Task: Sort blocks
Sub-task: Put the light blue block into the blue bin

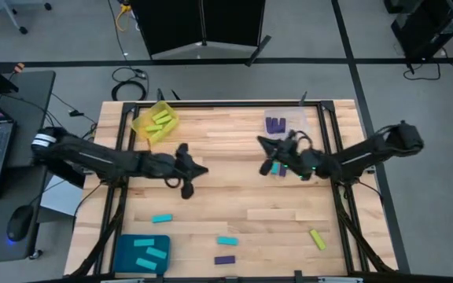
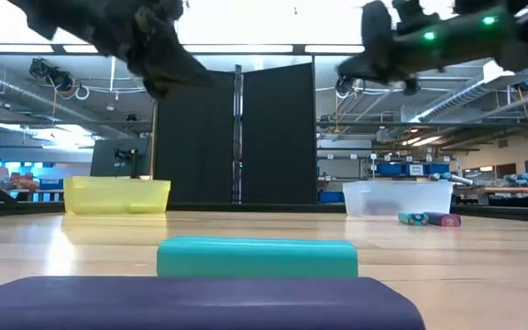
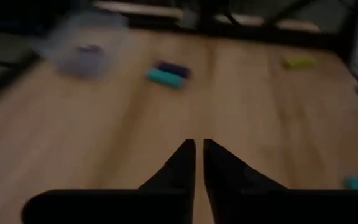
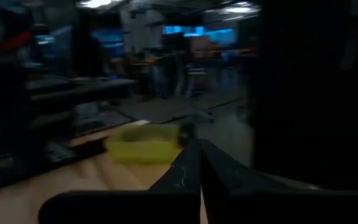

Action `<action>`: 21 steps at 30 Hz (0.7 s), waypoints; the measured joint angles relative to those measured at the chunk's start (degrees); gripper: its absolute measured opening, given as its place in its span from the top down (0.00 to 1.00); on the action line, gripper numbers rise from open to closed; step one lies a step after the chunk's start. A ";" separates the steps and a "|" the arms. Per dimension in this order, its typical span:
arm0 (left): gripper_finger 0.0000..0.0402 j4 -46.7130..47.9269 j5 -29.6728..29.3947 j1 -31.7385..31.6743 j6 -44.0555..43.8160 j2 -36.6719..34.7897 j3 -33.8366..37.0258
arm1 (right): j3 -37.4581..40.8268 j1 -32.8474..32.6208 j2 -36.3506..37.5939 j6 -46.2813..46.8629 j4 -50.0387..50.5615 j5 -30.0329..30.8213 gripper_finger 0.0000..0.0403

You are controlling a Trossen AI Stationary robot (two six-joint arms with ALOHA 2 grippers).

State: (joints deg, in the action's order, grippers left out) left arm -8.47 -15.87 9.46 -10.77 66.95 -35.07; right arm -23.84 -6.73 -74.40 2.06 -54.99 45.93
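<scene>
Loose blocks lie flat on the wooden table: a cyan one [image 1: 161, 218], a cyan one [image 1: 226, 241], a purple one [image 1: 225, 259], a yellow-green one [image 1: 318, 239], and a cyan and purple pair [image 1: 280, 170] by the right arm. My left gripper [image 1: 201, 168] hangs above the table's middle. It holds nothing, and its fingers [image 3: 196, 154] are shut to a thin slit. My right gripper [image 1: 263, 144] is raised beside the clear tray [image 1: 283, 124]. Shut and holding nothing [image 4: 197, 154], it points toward the yellow tray [image 4: 143, 147].
The yellow tray [image 1: 154, 122] at the far left holds yellow-green blocks. The clear tray at the far right holds purple ones. The teal tray [image 1: 124, 250] at the near left holds cyan ones. Bare wood lies between the trays in the table's middle.
</scene>
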 joint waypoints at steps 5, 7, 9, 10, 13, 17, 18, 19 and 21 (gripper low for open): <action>0.74 -5.28 7.95 2.55 -1.74 9.34 -0.36 | 5.68 -3.34 7.78 -1.21 0.10 5.83 0.98; 0.66 -5.29 8.58 4.46 -1.81 12.44 -2.05 | 7.08 -4.38 9.95 -1.20 0.16 7.14 0.98; 0.59 -4.42 9.03 6.47 -1.54 15.47 -4.31 | 7.89 -5.29 11.34 -1.24 0.20 8.53 0.98; 0.56 -3.66 9.13 7.56 -1.11 17.09 -5.80 | 8.14 -5.78 11.87 -1.55 0.20 9.11 0.98; 0.48 0.28 8.64 10.54 0.37 21.54 -9.89 | 8.27 -6.99 12.16 -2.45 0.36 10.23 0.98; 0.40 2.61 8.41 14.15 1.41 27.02 -14.17 | 8.29 -8.28 11.86 -2.79 0.35 10.75 0.97; 0.39 2.38 8.34 14.96 1.46 28.19 -15.18 | 8.29 -8.61 11.83 -2.91 0.38 10.90 0.97; 0.38 2.33 8.34 15.69 1.49 29.19 -16.03 | 8.29 -8.89 11.79 -2.92 0.38 11.00 0.97; 0.36 2.52 8.12 16.97 1.49 31.29 -17.73 | 8.29 -9.50 11.74 -3.18 0.46 11.04 0.97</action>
State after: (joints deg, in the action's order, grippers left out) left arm -5.96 -7.74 26.43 -9.28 98.24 -52.80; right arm -15.55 -16.23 -62.65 -1.12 -54.54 56.97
